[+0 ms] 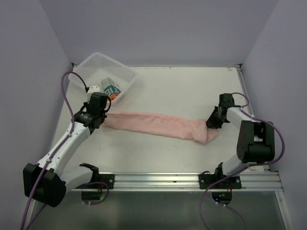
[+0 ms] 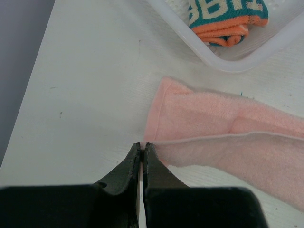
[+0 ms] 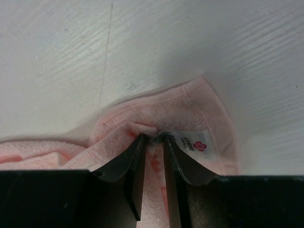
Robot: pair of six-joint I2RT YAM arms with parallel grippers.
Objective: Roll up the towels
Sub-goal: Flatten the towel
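Presently, a bunched fold of the long pale pink terry towel [image 3: 190, 109] lies between the narrowly parted fingers of the right gripper [image 3: 154, 138], just beside a small white sewn-in label [image 3: 192, 142]. The fingers of the left gripper [image 2: 143, 146] are pressed together, their tips pinching the towel's opposite end. Between the two grippers the towel is laid out as a long strip across the white table [image 1: 192, 91]. The teal-and-white printed towel with an orange edge [image 2: 228, 19] lies bundled in the white mesh plastic basket [image 2: 237, 64] at the far left. The step in hand is judged to be straightening the strip before rolling. Next, one end would need to be turned over on itself and rolled evenly towards the other, which should be held down.
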